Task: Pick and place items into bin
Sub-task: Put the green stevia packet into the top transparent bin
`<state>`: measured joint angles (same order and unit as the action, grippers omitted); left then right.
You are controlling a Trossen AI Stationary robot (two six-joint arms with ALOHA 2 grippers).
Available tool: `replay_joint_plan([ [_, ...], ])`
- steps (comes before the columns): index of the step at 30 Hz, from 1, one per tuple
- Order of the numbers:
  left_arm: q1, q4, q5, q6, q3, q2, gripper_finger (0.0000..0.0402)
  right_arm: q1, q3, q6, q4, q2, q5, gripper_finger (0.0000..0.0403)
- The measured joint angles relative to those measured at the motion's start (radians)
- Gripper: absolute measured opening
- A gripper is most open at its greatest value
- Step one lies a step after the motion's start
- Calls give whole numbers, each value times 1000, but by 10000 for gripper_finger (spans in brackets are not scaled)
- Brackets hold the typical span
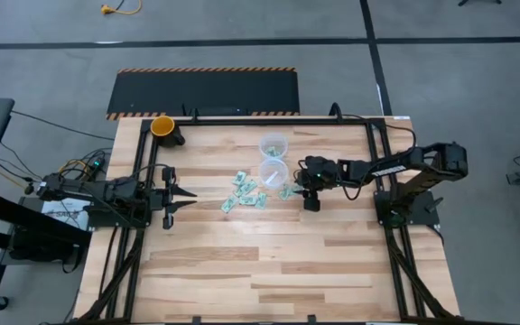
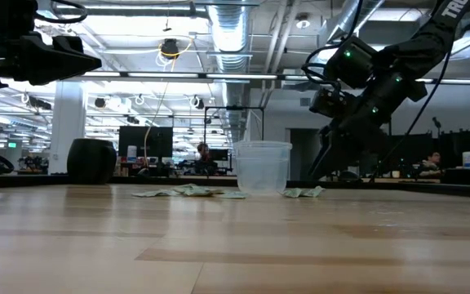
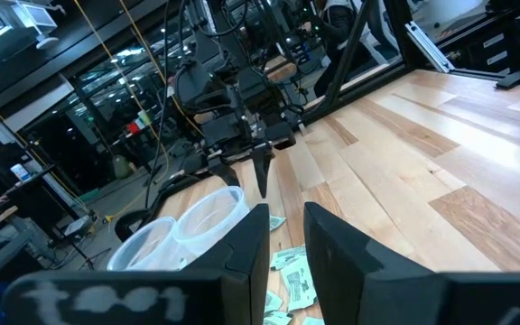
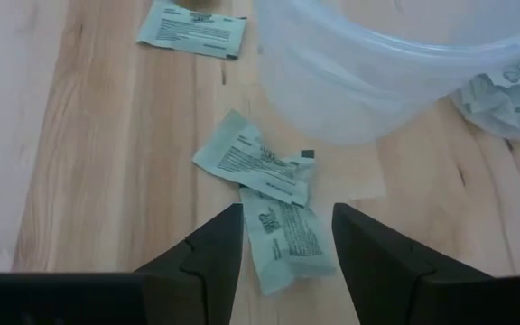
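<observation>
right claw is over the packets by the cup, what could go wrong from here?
1. Two packets overlap between the open right claw fingers; closing may lift both or drop one.
2. The clear cup stands right beside those packets; the descending claw could nudge or tip it.
3. The packets lie flat on the table, so the fingers may slide over them and close on nothing.

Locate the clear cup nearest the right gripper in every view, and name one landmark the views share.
High: table centre, clear cup.
Low: middle, upright.
Left wrist: lower left, the nearer cup.
Right wrist: upper right.
Shared landmark: green-and-white packets beside it.
</observation>
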<state>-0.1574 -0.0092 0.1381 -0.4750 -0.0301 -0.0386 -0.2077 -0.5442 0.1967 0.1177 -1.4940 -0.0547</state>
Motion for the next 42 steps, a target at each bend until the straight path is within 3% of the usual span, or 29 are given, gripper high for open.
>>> replay_joint_plan([
  [36,0,0,0,0,0,0,62,3,64,-5,86,-3,3,164],
  [42,0,0,0,0,0,0,62,0,63,15,198,-135,-3,164],
])
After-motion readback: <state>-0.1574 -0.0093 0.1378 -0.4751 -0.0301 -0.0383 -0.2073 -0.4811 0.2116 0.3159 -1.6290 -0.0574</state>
